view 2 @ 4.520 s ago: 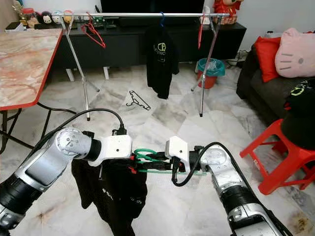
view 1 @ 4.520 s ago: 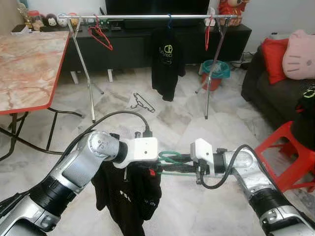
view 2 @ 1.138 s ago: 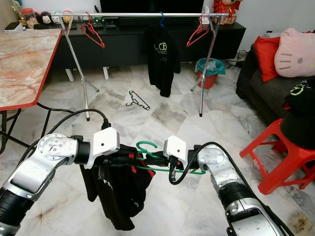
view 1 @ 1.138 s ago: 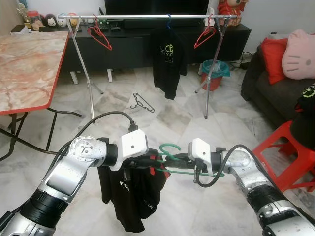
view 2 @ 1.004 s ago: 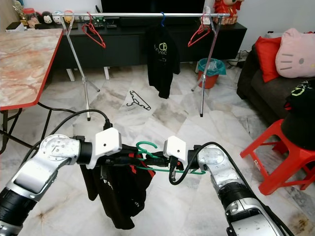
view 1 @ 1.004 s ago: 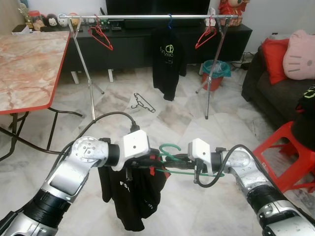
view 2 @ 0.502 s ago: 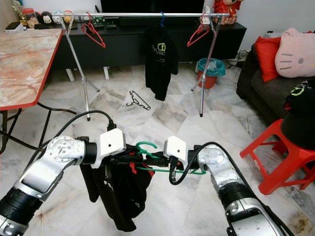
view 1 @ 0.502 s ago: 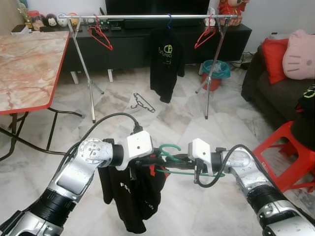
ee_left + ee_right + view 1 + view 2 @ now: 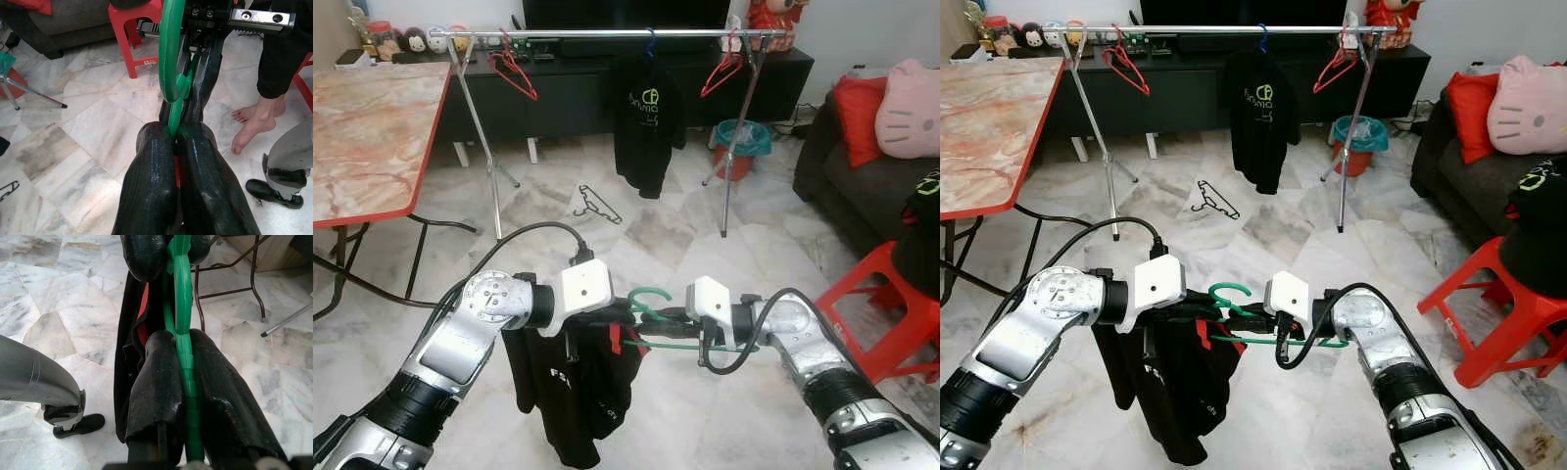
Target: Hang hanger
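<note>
A green hanger [image 9: 647, 300] with a black garment [image 9: 570, 387] hanging from it is held low in front of me, between both grippers. My left gripper [image 9: 623, 316] is shut on the hanger near its hook; its fingers [image 9: 151, 176] pinch the green plastic. My right gripper [image 9: 660, 319] is shut on the hanger's green bar [image 9: 186, 357] from the other side. The two grippers face each other, almost touching. Farther off across the floor stands the metal clothes rail [image 9: 607, 33].
The rail carries a black shirt [image 9: 649, 122] and two red hangers [image 9: 514, 70], [image 9: 724, 67]. A black hanger [image 9: 594, 203] lies on the floor. A marble table [image 9: 362, 137] stands left, a red stool [image 9: 891, 304] and sofa [image 9: 862, 166] right. A person's bare foot [image 9: 249, 132] is nearby.
Both grippers keep their hold on the hanger. It sits slightly higher than a few seconds ago, and the garment has swung a little. The rail's right red hanger has turned.
</note>
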`<state>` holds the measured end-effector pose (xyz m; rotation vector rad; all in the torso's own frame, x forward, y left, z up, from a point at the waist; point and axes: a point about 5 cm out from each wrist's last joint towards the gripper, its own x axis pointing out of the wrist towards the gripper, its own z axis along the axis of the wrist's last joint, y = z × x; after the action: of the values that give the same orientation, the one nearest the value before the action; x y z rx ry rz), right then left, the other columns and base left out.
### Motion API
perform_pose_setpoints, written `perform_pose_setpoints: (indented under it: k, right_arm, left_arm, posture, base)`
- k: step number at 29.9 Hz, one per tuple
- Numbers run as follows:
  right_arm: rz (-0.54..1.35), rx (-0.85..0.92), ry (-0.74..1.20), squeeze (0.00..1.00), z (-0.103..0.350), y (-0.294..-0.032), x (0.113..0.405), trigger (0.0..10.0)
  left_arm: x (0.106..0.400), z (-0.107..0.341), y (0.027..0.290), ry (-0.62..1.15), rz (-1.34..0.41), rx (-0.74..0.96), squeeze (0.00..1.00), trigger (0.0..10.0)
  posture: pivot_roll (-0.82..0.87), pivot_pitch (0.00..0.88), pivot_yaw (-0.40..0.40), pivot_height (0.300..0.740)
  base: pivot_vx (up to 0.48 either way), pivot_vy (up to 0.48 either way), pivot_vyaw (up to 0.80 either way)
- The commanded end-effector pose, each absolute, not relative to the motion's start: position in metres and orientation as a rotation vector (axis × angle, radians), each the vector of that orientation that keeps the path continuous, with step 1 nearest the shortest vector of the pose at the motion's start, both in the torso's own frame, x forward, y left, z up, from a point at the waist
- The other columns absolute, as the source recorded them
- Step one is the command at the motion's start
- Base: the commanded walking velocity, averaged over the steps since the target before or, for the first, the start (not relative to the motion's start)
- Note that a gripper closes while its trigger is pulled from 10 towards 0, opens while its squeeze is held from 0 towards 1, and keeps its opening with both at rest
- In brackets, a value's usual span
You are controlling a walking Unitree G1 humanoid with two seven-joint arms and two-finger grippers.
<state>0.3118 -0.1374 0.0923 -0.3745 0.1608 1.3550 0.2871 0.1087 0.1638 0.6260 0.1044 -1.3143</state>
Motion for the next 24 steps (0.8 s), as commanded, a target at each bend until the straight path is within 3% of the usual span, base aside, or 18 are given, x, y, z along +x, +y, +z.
perform_pose_setpoints:
  k: [1,18,19,20,24]
  right_arm:
    - [1.326,-0.381,0.114,0.0,0.102,-0.14,0.317,10.0]
    - [1.34,-0.404,0.15,0.0,0.093,-0.139,0.313,10.0]
    - [1.34,-0.402,0.148,0.0,0.093,-0.139,0.313,10.0]
    - [1.339,-0.4,0.146,0.0,0.093,-0.139,0.313,10.0]
    - [1.338,-0.401,0.146,0.0,0.094,-0.139,0.313,10.0]
  left_arm:
    - [0.293,0.179,0.115,0.072,-1.28,0.624,0.0,0.0]
    - [0.294,0.202,0.124,0.011,-1.232,0.576,0.0,0.0]
    - [0.291,0.199,0.122,0.022,-1.255,0.583,0.0,1.3]
    - [0.289,0.197,0.121,0.03,-1.263,0.589,0.0,10.0]
    - [0.29,0.196,0.122,0.03,-1.253,0.585,0.0,10.0]
  posture:
    - [0.07,0.0,-0.047,0.736]
    - [0.08,0.0,-0.047,0.736]
    - [0.08,0.0,-0.047,0.736]
    - [0.07,0.0,-0.047,0.736]
    - [0.07,0.0,-0.047,0.736]
  base:
    - [0.0,0.0,0.0]
    - [0.0,0.0,0.0]
    - [0.0,0.0,0.0]
    - [0.0,0.0,0.0]
    - [0.0,0.0,0.0]
